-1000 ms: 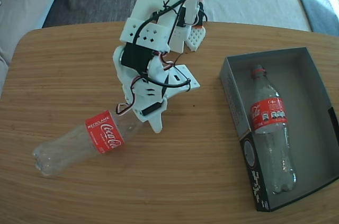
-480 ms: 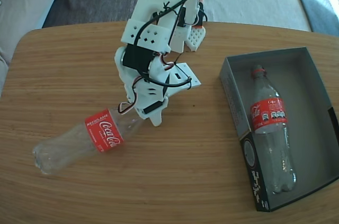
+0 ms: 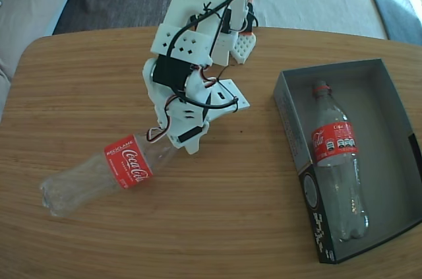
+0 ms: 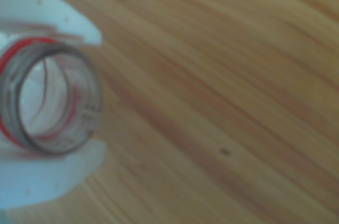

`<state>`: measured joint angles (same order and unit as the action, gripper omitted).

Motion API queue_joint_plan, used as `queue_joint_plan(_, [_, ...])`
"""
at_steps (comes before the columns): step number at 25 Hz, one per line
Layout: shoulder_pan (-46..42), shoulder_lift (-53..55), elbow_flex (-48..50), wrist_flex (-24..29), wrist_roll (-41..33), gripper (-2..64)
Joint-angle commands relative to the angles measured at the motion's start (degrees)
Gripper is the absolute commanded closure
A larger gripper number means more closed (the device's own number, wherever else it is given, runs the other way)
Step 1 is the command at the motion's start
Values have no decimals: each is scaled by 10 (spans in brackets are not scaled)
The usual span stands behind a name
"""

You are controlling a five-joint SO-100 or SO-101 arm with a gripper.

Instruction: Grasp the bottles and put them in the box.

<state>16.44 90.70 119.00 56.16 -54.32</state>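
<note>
Your jaws (image 4: 50, 99) seem clamped on the second bottle's (image 3: 99, 177) neck, left of the box (image 3: 395, 94); next, lift and carry it beside the boxed bottle (image 3: 337, 160).

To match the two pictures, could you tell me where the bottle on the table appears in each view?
Fixed view: the bottle lies lower left, neck at the gripper.
Wrist view: only its open mouth shows, at the left edge between the white fingers.
Shared landmark: the wooden table.
</note>
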Motion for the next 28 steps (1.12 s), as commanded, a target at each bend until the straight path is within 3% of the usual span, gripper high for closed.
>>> queue_joint_plan(1, [-1,14,-4,0,1,479])
queue_joint_plan(3, [-1,14,-4,0,1,487])
queue_joint_plan(9, [-1,15,9,0,0,613])
queue_joint_plan(19, [-11,41,-36,11,1,617])
queue_joint_plan(28, [-65,120,-118,76,1,617])
